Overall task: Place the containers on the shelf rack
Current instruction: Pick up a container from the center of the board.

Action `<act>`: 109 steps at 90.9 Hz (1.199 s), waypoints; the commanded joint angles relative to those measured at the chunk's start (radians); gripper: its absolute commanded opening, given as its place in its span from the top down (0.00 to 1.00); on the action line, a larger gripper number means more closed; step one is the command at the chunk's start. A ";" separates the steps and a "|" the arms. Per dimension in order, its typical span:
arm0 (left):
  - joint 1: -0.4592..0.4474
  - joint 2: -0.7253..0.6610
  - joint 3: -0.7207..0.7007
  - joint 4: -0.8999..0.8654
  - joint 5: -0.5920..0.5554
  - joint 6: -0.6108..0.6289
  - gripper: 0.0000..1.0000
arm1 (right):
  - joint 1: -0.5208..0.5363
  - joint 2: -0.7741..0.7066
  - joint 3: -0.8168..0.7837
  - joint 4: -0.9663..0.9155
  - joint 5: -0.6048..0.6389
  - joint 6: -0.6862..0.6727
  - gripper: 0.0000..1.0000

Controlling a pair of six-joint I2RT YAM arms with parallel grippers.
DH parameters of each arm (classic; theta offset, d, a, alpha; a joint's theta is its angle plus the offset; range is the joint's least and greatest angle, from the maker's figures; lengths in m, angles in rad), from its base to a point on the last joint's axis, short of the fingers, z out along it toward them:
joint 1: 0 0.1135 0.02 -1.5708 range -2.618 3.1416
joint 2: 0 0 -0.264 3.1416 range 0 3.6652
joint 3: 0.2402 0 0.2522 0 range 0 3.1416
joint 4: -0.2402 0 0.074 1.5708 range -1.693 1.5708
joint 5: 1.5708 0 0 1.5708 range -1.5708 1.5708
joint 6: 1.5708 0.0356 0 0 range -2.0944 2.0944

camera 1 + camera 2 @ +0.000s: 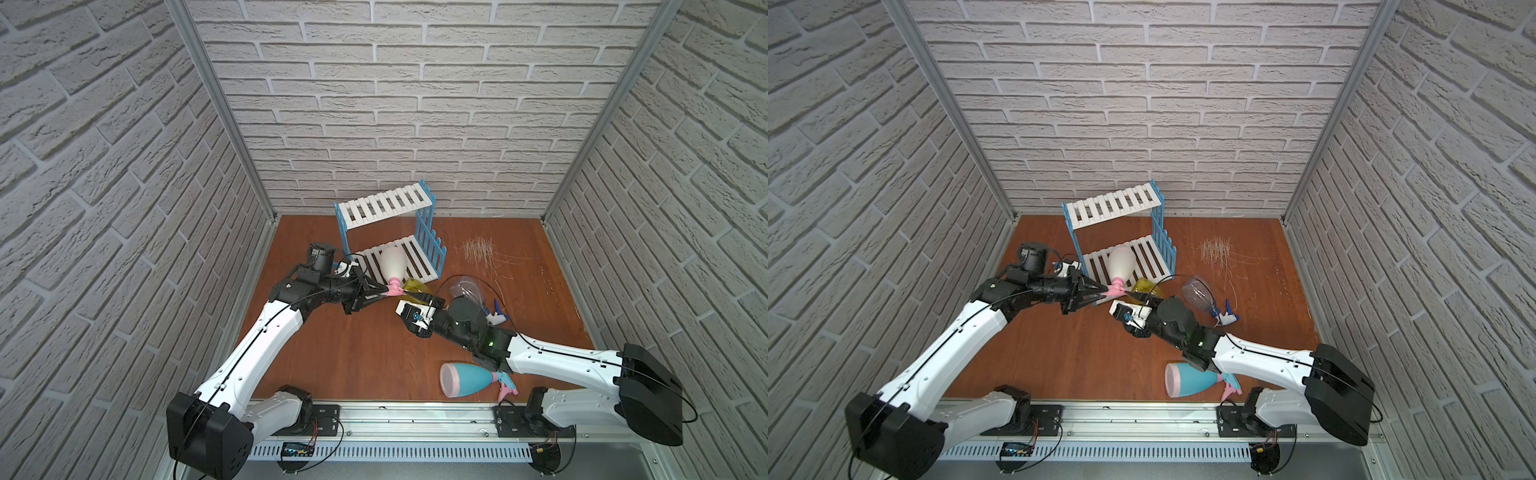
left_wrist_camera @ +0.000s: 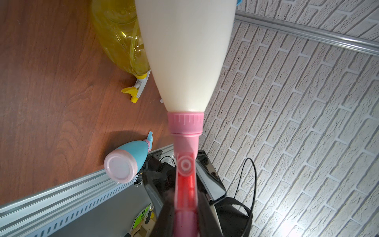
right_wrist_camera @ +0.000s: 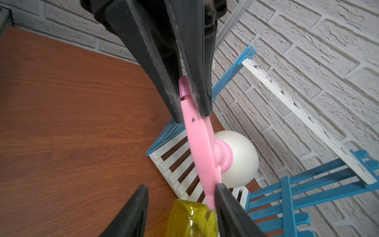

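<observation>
The cream-white container [image 1: 392, 264] [image 1: 1122, 263] hangs tilted over the lower shelf of the shelf rack [image 1: 390, 208] [image 1: 1113, 205], and my left gripper [image 1: 384, 293] [image 2: 185, 215] is shut on its pink trigger. My right gripper [image 1: 419, 297] [image 3: 181, 186] has its jaws apart around the trigger's other end. One finger touches the pink trigger, the other stands clear. The yellow container [image 1: 415, 286] [image 3: 192, 219] lies on the floor under the right fingers. The clear container [image 1: 469, 289] lies to the right, and the teal container [image 1: 469, 380] [image 2: 129, 158] lies near the front rail.
The rack's top shelf [image 3: 307, 123] is bare. Brick walls close in the back and both sides. A scratched patch [image 1: 478, 249] marks the wooden floor right of the rack. A metal rail [image 1: 415, 415] runs along the front edge.
</observation>
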 commanded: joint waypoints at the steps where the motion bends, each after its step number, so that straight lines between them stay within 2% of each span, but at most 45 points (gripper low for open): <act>1: 0.006 -0.030 0.028 0.007 0.026 0.001 1.00 | 0.005 0.014 0.024 0.119 0.059 -0.018 0.46; 26: 0.009 -0.032 0.025 -0.006 0.029 -0.001 1.00 | 0.005 0.041 0.022 0.168 0.124 -0.062 0.49; 42: 0.008 -0.035 0.025 -0.008 0.028 -0.002 1.00 | 0.005 0.063 0.034 0.163 0.119 -0.087 0.52; 64: 0.008 -0.034 0.028 -0.001 0.038 -0.008 1.00 | 0.005 0.073 0.039 0.171 0.065 -0.103 0.64; 79: 0.008 -0.034 0.027 0.028 0.045 -0.027 1.00 | 0.007 0.077 0.041 0.160 0.080 -0.116 0.71; 92: 0.008 -0.033 0.020 0.041 0.051 -0.030 1.00 | 0.008 0.068 0.037 0.162 0.090 -0.113 0.82; 99: 0.009 -0.037 0.013 0.055 0.042 -0.030 1.00 | 0.008 0.062 0.040 0.142 0.089 -0.104 0.92; 102: 0.012 -0.040 0.009 0.060 0.033 -0.029 0.89 | 0.009 0.058 0.040 0.132 0.089 -0.098 0.96; 109: 0.020 -0.051 -0.009 0.083 0.022 -0.027 0.67 | 0.009 0.044 0.038 0.107 0.088 -0.079 0.96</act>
